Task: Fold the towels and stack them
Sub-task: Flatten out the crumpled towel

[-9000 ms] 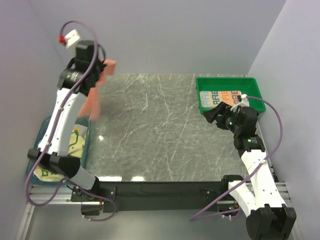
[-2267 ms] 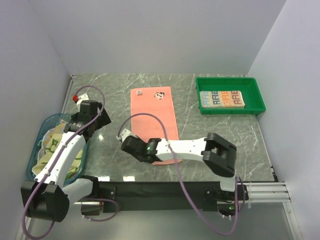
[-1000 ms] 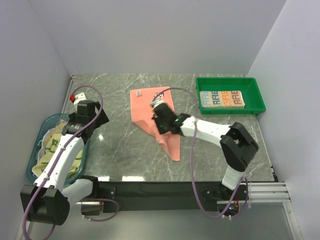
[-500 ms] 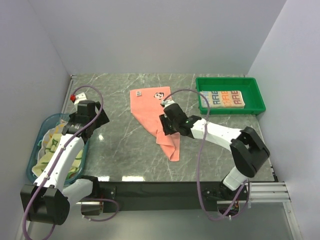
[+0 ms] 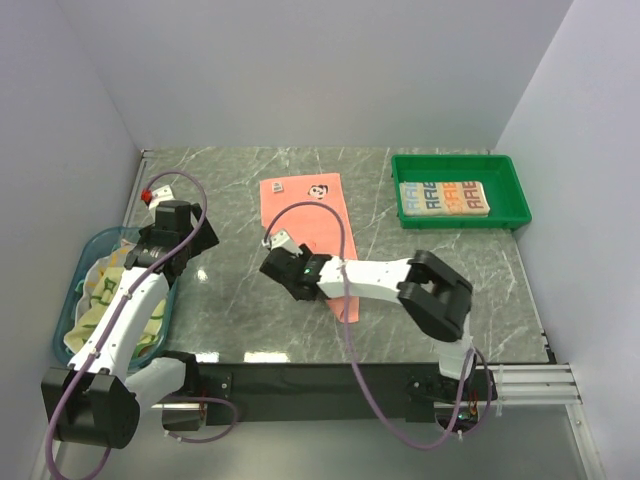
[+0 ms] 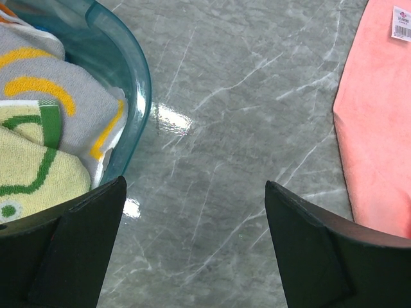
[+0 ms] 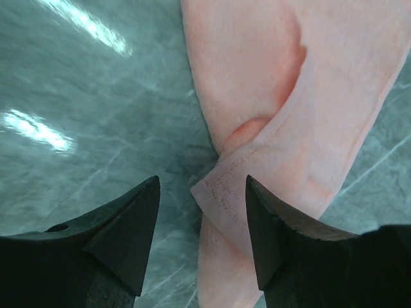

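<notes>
Towel (image 7: 308, 96), salmon-pink, lies mid-table. Far part is flat with panda emblem (image 5: 318, 190) showing; near part is doubled over on a slant. Soft terry, light and limp. Judged likely to sag and drag if lifted by one point, so the best hold is a hemmed corner, pinched low against the marble. A folded corner with visible stitching sits just under the right gripper (image 7: 202, 186), between its fingers. Jaws stand apart, nothing clamped; cannot tell whether the pads touch cloth. Left gripper (image 6: 196, 189) hangs spread wide and empty over bare table (image 6: 212, 128), between the towel's left edge and blue basket (image 6: 140, 90), which holds more cloths (image 6: 38, 160). Cream lettered towel (image 5: 443, 198) sits folded in green tray (image 5: 450, 159), well apart at far right.
</notes>
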